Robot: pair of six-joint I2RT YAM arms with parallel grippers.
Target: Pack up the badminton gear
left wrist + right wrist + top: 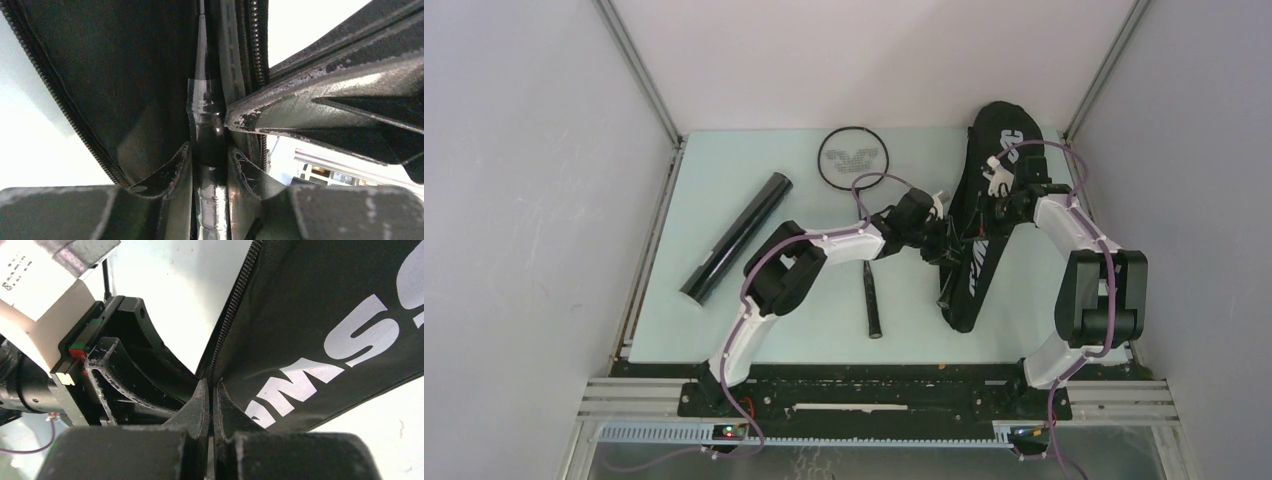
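- My left gripper (pixel 210 157): clamped partway on a racket (pixel 204 100) handle, at the bag (pixel 325 315) opening.
- My right gripper (pixel 211 395): pinched tight on the bag's zipper edge.
- Table (pixel 914 320): second racket (pixel 854 160) and tube (pixel 737 237), left of the bag.

racket (pixel 854 158) shaft mid part hidden under left arm (pixel 824 245). bag (pixel 959 305) lettering partly covered by arms in top view, cut off at frame edge in right wrist view. left end effector (pixel 209 155) clamps glossy black item (pixel 206 107), ends out of frame, can't ID.
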